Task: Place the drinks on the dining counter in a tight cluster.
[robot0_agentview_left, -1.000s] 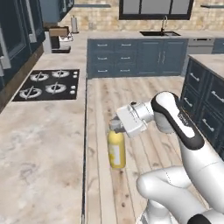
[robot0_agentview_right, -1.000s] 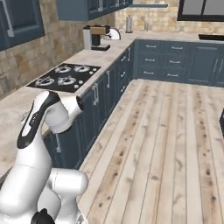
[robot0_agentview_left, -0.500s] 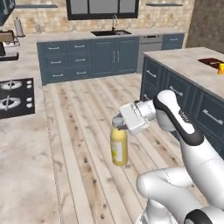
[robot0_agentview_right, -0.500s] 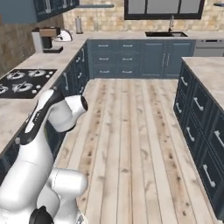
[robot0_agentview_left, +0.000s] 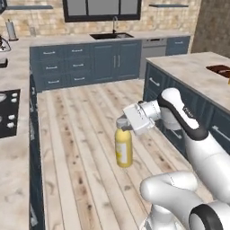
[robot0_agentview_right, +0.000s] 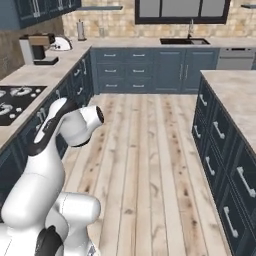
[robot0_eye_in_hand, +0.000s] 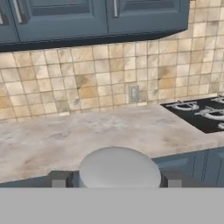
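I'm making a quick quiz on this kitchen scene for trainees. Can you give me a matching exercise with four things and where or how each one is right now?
Things:
1. yellow bottle
2. gripper
3. stove
4. sink faucet

Places or states:
A. set into the marble worktop by the tiled wall
B. at the far counter, under the window
C. closed around a grey cap
D. hanging above the wooden floor

Pairs: 1-D, 2-C, 3-A, 4-B
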